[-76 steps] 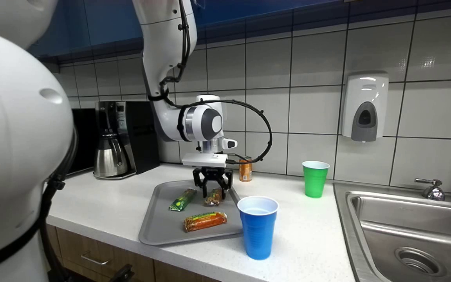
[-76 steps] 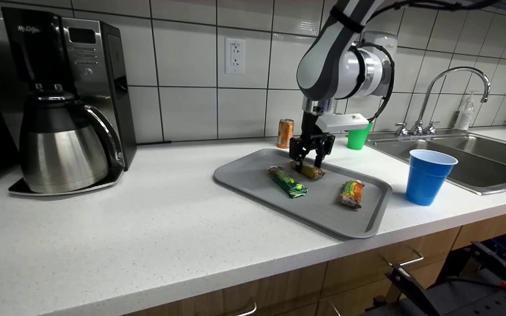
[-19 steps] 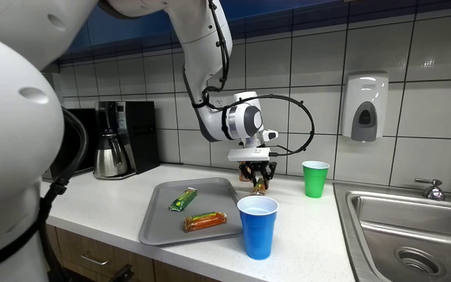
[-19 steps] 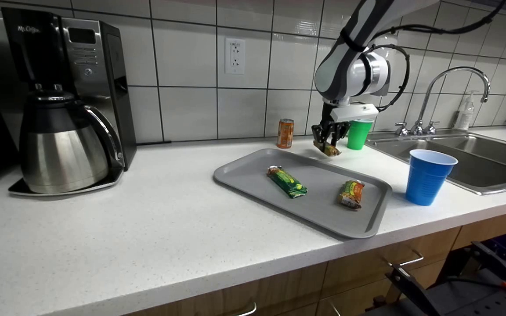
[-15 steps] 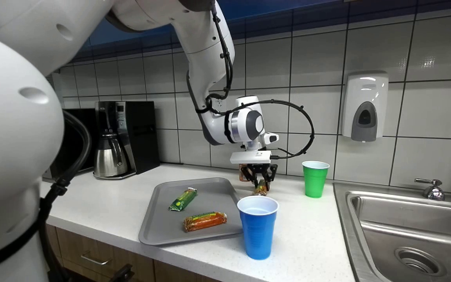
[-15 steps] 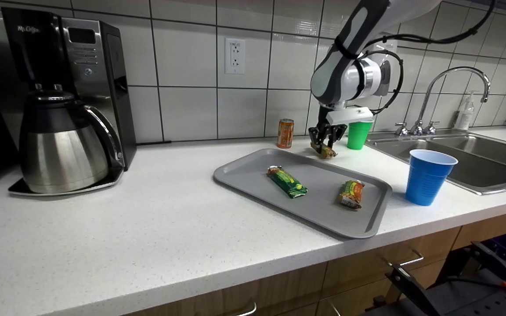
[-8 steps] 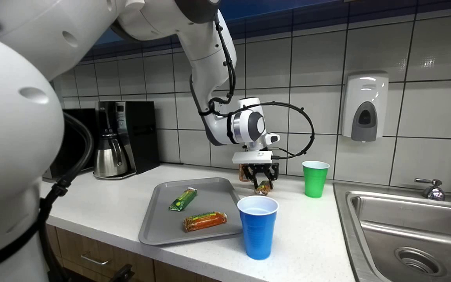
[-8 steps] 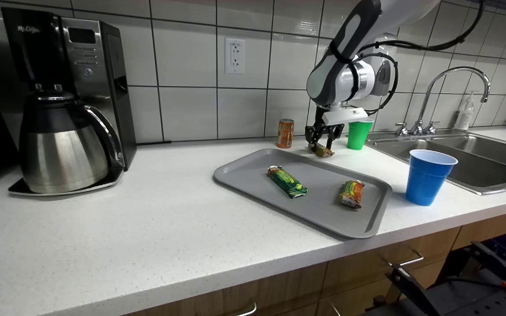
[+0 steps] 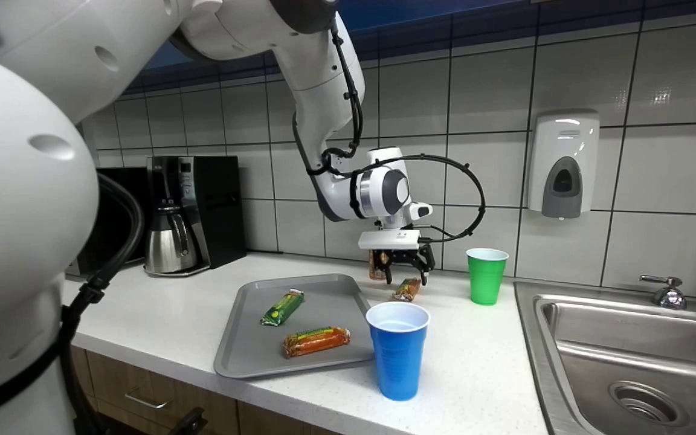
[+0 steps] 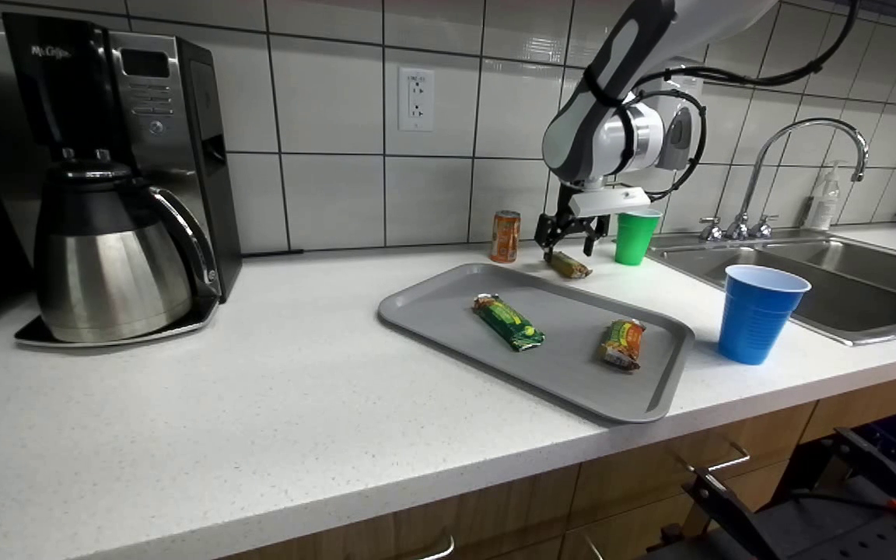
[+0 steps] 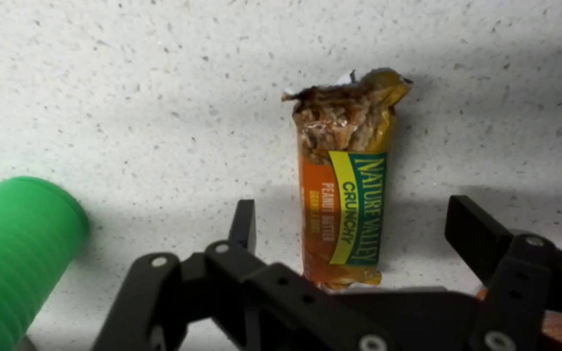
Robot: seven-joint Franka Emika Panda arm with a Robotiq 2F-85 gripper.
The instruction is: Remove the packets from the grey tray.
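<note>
Grey and low-rimmed, the tray (image 10: pixel 448 307) carries two bars yet to come off: the green-wrapped bar (image 10: pixel 509 322) and, to its right, the orange-wrapped bar (image 9: pixel 316 342). They lie flat and well apart, which should leave the hand (image 9: pixel 406 280) room to come down astride each. A third, the Nature Valley bar (image 11: pixel 344 204), lies on the counter (image 10: pixel 261 373), just right of the tray's rim in an exterior view and left of the green cup (image 9: pixel 487 278); I judge that spot chosen as a short carry off the tray that stops before the cup. The hand stands wide over this bar and grips nothing: in the wrist view one side of it is left of the bar, the other right, with counter showing in both gaps. I read the step as a release, the wide stance meant to let the hand rise without dragging the bar along. The orange can (image 10: pixel 505 237) stands upright to the far left, near the hand, so a straight lift seems safer than a sideways swing.

On the label, yellow letters on green read "NATURE VALLEY", dark ones on yellow "CRUNCHY" and pale ones on orange "PEANUT BUTTER"; a smaller line beside these is blurred, perhaps "granola bars". In an exterior view the coffee maker (image 10: pixel 172 148) at the left bears "Mr. Coffee".
</note>
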